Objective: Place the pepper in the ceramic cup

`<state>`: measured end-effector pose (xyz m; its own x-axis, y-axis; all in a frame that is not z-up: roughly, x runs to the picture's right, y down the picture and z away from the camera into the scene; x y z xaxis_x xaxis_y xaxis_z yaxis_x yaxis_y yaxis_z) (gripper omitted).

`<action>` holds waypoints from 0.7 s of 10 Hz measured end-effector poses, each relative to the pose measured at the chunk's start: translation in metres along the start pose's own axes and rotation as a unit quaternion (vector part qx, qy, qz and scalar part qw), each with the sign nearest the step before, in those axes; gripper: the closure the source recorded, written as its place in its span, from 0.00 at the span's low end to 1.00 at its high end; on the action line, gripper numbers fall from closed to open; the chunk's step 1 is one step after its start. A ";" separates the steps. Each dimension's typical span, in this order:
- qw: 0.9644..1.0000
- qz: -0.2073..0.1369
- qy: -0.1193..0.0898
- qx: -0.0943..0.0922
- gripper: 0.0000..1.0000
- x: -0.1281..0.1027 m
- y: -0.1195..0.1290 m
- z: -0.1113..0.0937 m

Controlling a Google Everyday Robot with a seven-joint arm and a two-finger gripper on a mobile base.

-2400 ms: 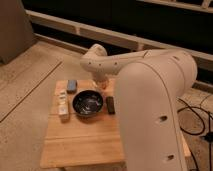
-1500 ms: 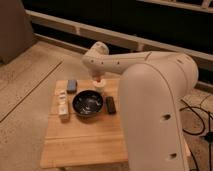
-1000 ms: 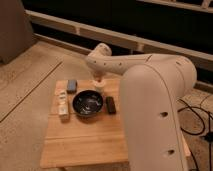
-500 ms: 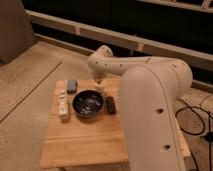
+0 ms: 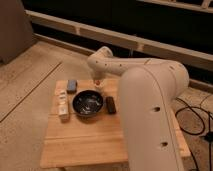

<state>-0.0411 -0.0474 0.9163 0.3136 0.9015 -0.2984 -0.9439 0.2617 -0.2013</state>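
Observation:
The ceramic cup [image 5: 99, 86] is a small whitish round cup at the back of the wooden table [image 5: 90, 135], just behind the black bowl. The pepper [image 5: 98, 80] shows as a tiny orange-red spot right above the cup's mouth, at the tip of my arm. My gripper [image 5: 98, 77] hangs directly over the cup, mostly hidden by the arm's cream wrist [image 5: 102, 60]. I cannot tell whether the pepper is held or rests in the cup.
A large glossy black bowl [image 5: 88, 103] sits mid-table. A dark rectangular block [image 5: 110, 104] lies to its right, a white oblong item [image 5: 62, 105] to its left and a blue-grey item [image 5: 72, 85] at the back left. My bulky arm [image 5: 150, 110] covers the table's right side.
The arm's wrist has shifted slightly to the right and stays over the cup. The things on the table have not moved.

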 end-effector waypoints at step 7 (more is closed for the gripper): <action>1.000 0.016 0.016 -0.006 0.20 0.005 -0.007 0.008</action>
<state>-0.0336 -0.0418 0.9241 0.2862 0.8978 -0.3347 -0.9523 0.2281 -0.2025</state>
